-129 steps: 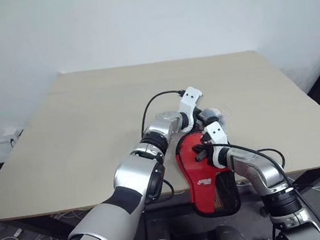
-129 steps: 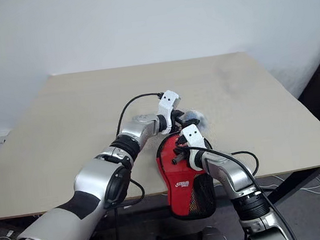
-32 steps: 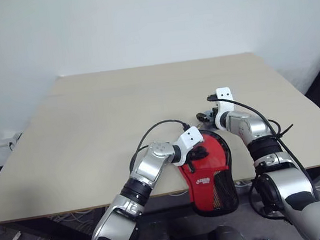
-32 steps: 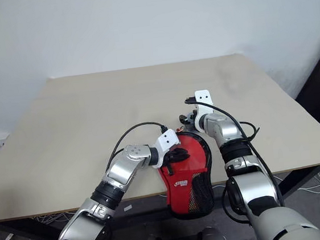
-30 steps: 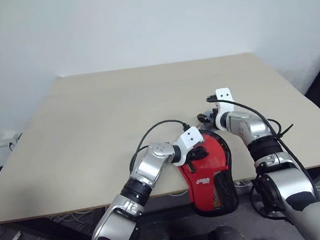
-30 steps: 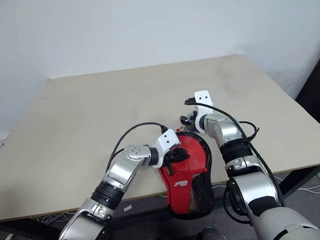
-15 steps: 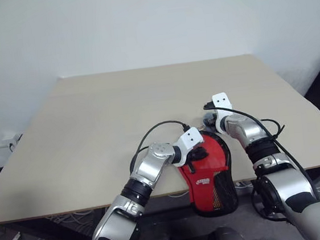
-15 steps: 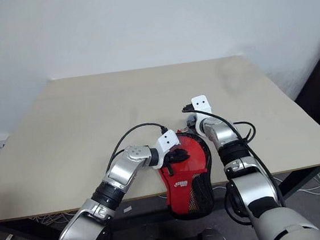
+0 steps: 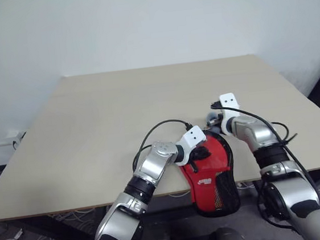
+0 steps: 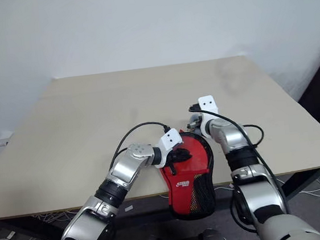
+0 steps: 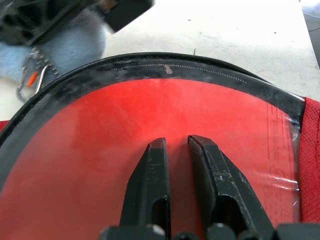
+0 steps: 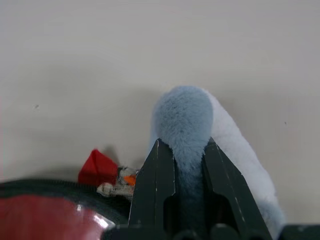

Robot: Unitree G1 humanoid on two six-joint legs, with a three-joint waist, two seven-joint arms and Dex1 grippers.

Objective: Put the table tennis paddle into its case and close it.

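Note:
The case (image 9: 209,175) lies at the table's front edge, its black mesh end hanging over the edge. Its clear red face is up and its black zip rim (image 11: 165,67) runs around it. I cannot tell the paddle apart from the red under the plastic. My left gripper (image 11: 175,142) rests on that red face, fingers nearly together with nothing between them. At the case's far end my right gripper (image 12: 182,145) is shut on a fluffy pale-blue pom (image 12: 182,115). A small metal clasp with a red tag (image 12: 97,167) lies beside the pom at the zip rim.
The beige table (image 9: 119,113) stretches wide and bare to the left and far side. Its front edge (image 9: 71,202) runs just under the case. A black cable (image 9: 160,125) loops over my left forearm.
My right gripper has moved forward and closed on the blue pom. The left gripper has come down onto the case, which has kept still.

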